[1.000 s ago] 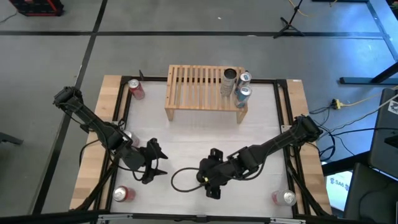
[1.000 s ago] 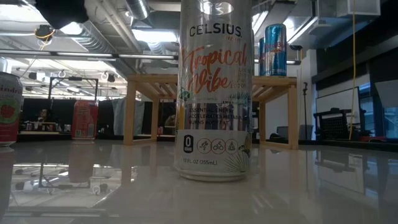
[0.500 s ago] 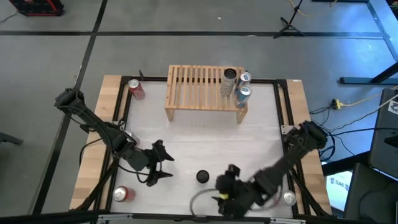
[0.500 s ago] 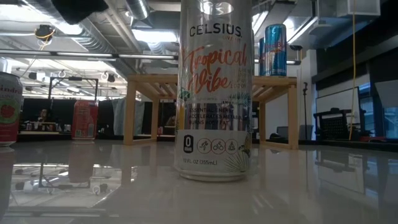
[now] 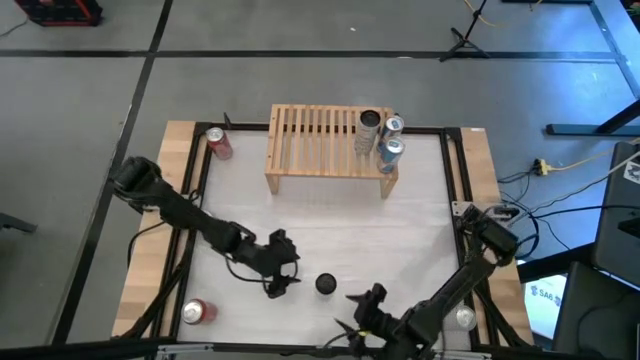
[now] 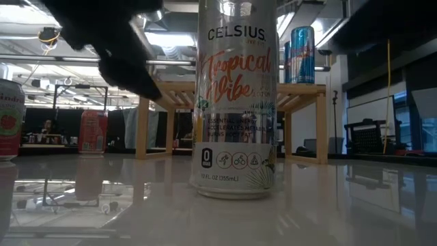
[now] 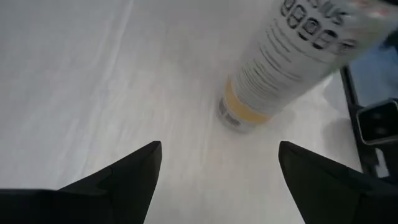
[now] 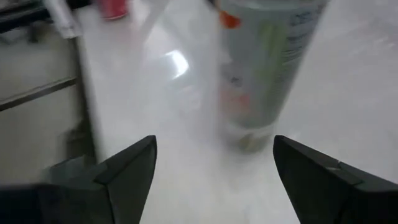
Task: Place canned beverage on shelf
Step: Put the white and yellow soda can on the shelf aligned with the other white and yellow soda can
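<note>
A white Celsius can (image 5: 326, 284) stands upright on its base on the white table, toward the near edge; it fills the low view (image 6: 237, 102). My left gripper (image 5: 290, 267) is open just left of it, and the can (image 7: 292, 62) shows ahead of its spread fingers. My right gripper (image 5: 358, 308) is open near the front edge, just right of and nearer than the can (image 8: 264, 68). The light-wood shelf (image 5: 330, 150) stands at the far middle. A dark can (image 5: 369, 130) and two blue cans (image 5: 392, 127) stand at its right end.
A red can (image 5: 218, 142) stands at the far left corner and another (image 5: 195, 312) at the near left. A silver can (image 5: 462, 318) stands at the near right. A dark frame (image 5: 455, 200) borders the table. The shelf's left slats (image 5: 300, 140) are bare.
My right gripper has drawn back from the Celsius can toward the table's near edge, leaving the can standing upright where it was. My left gripper has moved toward the table's right edge, up close to the can.
</note>
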Tool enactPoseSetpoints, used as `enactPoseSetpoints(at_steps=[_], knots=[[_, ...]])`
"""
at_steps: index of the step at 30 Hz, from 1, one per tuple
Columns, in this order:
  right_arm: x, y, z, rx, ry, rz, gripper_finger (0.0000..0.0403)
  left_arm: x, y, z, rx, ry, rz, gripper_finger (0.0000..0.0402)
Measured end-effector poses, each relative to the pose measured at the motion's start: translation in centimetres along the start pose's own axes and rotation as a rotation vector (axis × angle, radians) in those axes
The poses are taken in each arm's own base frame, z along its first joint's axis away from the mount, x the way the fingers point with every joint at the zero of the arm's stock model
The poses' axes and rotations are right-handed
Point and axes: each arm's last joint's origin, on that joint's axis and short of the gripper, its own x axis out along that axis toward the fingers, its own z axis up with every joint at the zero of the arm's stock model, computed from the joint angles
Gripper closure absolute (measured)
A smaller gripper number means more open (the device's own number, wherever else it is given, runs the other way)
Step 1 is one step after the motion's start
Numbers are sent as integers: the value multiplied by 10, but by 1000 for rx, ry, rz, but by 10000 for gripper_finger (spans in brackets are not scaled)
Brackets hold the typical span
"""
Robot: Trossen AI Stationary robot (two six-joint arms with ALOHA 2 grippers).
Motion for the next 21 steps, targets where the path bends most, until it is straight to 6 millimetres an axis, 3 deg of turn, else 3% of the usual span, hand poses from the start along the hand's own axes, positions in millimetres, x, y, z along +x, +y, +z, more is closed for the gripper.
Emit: enactPoseSetpoints(at_steps=[4, 9, 21], knots=[[24, -3, -3, 15, -64, -60, 91, 18, 3, -1, -18, -20, 3, 83], [51, -3, -8, 63, -121, -91, 91, 28, 9, 3, -41, -50, 12, 83], [78, -13, 5, 90, -179, -153, 91, 30, 14, 17, -12, -116, -68, 83]])
